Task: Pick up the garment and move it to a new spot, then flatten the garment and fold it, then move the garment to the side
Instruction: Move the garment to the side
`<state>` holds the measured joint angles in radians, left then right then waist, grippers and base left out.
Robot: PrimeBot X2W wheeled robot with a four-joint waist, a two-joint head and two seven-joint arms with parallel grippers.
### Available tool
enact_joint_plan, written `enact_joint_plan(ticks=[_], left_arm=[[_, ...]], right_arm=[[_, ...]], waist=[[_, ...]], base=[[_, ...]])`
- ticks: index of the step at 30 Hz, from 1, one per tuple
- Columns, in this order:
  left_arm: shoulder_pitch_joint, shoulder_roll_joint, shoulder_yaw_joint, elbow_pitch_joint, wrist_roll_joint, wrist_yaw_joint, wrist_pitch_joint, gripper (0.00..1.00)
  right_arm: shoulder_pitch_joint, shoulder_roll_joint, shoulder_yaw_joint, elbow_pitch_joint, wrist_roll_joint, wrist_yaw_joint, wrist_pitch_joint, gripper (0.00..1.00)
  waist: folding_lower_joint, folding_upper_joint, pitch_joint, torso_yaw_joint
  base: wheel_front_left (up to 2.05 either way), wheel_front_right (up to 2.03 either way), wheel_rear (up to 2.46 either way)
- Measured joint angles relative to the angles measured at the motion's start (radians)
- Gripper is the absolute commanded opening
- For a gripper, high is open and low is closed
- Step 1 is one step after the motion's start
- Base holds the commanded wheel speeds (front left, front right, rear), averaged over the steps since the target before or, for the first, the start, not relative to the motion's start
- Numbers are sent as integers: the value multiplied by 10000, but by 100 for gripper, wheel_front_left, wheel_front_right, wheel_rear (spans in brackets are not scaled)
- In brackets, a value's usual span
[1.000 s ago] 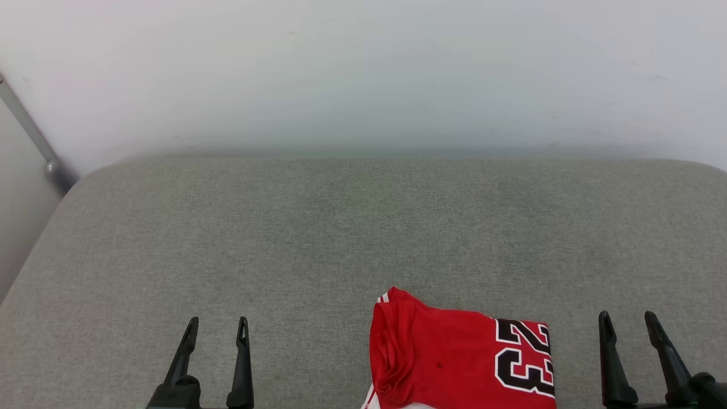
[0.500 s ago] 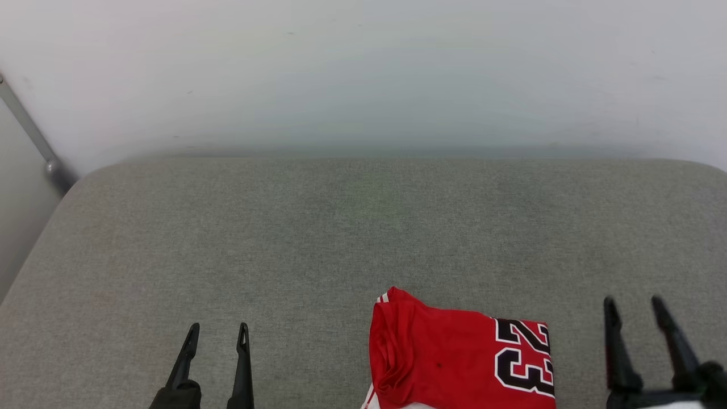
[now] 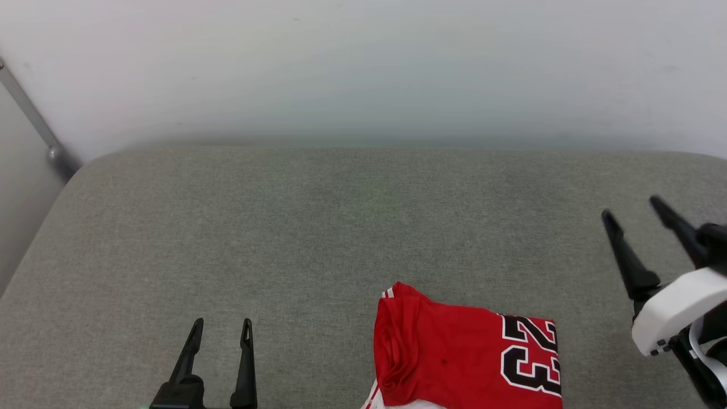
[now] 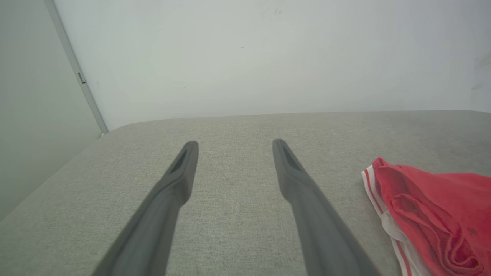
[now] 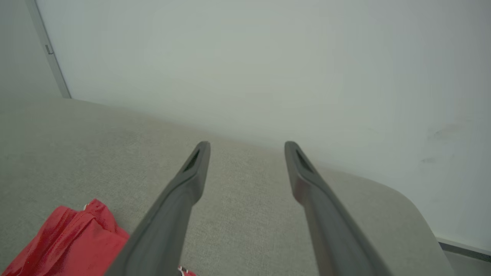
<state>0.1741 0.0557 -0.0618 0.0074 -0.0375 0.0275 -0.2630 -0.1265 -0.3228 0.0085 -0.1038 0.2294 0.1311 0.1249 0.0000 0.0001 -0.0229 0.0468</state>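
Head view: the red jersey T-shirt (image 3: 454,358) lies as a compact layered rectangle at the near edge of the grey upholstered surface (image 3: 341,227), right of centre. Its black numerals face up at its right end, and its near part runs off the bottom of the view. Your left gripper (image 3: 222,322) sits near and left, fingers spread and empty, well apart from the cloth. Your right gripper (image 3: 631,207) stands to the right of the shirt and farther out, tilted leftward, also spread and holding nothing.

Left wrist view: the left gripper (image 4: 234,143) points across bare fabric toward the white wall (image 4: 245,57). The shirt's bunched left end (image 4: 429,207), with its white striped sleeve trim, lies off to the right of the fingers, not touching them.

Right wrist view: the right gripper (image 5: 247,145) looks toward the far right corner of the surface. A red corner of the shirt (image 5: 69,237) shows low and left, beside the left finger.

A shirt folded small at one side fits either a bundle waiting to be carried or a finished fold already parked. You cannot settle which from here. Either way, keep both pairs of fingers off the stack's loose edges: jersey layers slide easily, and the pile sits close to the near rim.
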Motion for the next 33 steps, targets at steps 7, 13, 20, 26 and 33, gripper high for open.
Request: enact_joint_plan(ticks=[7,13,20,26,33], left_arm=[[-171,-15,0,-6,-21,-12,0,100],[-527,-23,-19,-44,-23,-33,0,100],[-1277,-35,-228,-61,-100,-98,0,100],[-1698,-38,-286,-56,-111,-102,0,100],[-2024,-40,-418,0,-159,-94,0,100]], right_arm=[[-181,-2161,1615,259,3018,0,4391,100],[-32,-3348,2119,640,5607,0,6775,100],[332,-2780,1929,1471,7668,0,7660,100],[92,-2297,2261,1814,7933,0,7565,100],[-421,-2435,3204,1941,7758,8,7363,69]], waist=[[0,0,250,105],[0,0,704,211],[0,0,1710,525],[0,0,2427,837],[0,0,2967,1189]], base=[[0,0,0],[0,0,0],[0,0,0],[0,0,0],[0,0,0]])
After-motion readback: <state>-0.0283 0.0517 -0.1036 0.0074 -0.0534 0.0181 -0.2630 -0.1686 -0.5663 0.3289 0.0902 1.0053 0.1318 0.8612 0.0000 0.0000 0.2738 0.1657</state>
